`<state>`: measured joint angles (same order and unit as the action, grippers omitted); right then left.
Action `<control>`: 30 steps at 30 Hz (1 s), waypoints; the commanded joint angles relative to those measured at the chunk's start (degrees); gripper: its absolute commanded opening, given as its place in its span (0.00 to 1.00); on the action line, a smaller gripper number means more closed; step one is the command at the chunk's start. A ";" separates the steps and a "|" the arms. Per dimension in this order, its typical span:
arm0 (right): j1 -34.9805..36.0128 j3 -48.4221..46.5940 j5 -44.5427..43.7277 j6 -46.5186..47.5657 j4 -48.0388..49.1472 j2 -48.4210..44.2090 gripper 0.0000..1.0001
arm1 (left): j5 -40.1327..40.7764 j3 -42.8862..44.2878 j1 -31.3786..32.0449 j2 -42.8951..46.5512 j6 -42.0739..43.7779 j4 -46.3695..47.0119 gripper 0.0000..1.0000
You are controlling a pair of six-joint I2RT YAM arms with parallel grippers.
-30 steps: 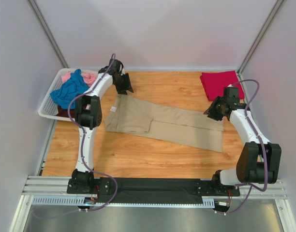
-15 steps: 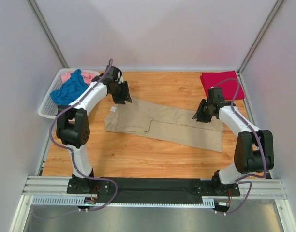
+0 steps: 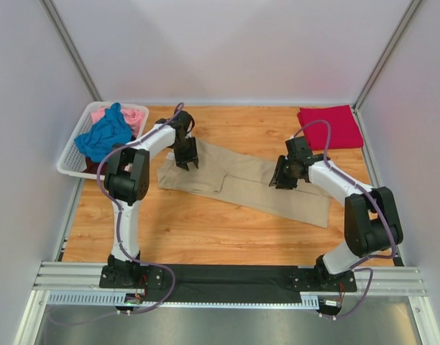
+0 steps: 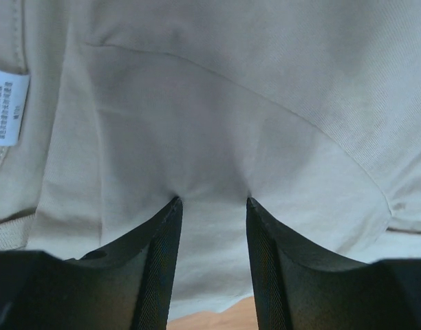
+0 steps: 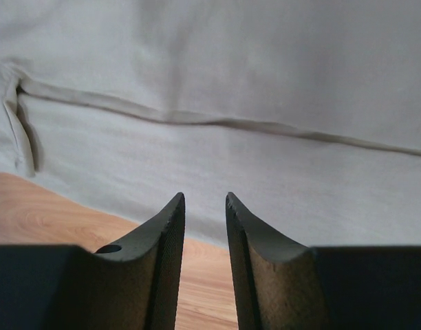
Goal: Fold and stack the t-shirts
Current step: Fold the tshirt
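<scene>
Left wrist, white label [image 4: 5,106] on tan trousers [image 4: 231,103], print illegible

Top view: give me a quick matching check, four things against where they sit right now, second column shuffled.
Things:
1 tan trousers
2 red t-shirt
3 blue t-shirt
4 white basket

Places:
A at the far left edge of the table
B folded, at the far right corner
C spread out mid-table
D heaped in the basket

Pairs: 1-C, 2-B, 3-D, 4-A
</scene>
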<state>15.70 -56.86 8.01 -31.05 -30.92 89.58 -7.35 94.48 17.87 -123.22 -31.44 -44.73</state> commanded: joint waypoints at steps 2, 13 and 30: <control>2.40 1.40 -0.98 -2.35 2.35 -1.77 0.33 | 5.42 10.09 -0.03 -9.47 1.91 -4.31 0.50; 5.30 -2.02 -7.90 6.17 -2.74 -2.22 0.36 | -15.55 41.76 -5.46 -27.43 -6.76 4.07 0.53; 12.15 9.30 -13.46 0.73 -0.99 1.13 0.30 | -18.93 17.76 -6.00 -6.42 -0.83 13.55 0.55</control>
<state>26.59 -50.72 -3.22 -28.40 -32.91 91.24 -29.41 112.81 11.60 -134.89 -37.23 -29.19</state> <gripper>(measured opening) 0.300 0.553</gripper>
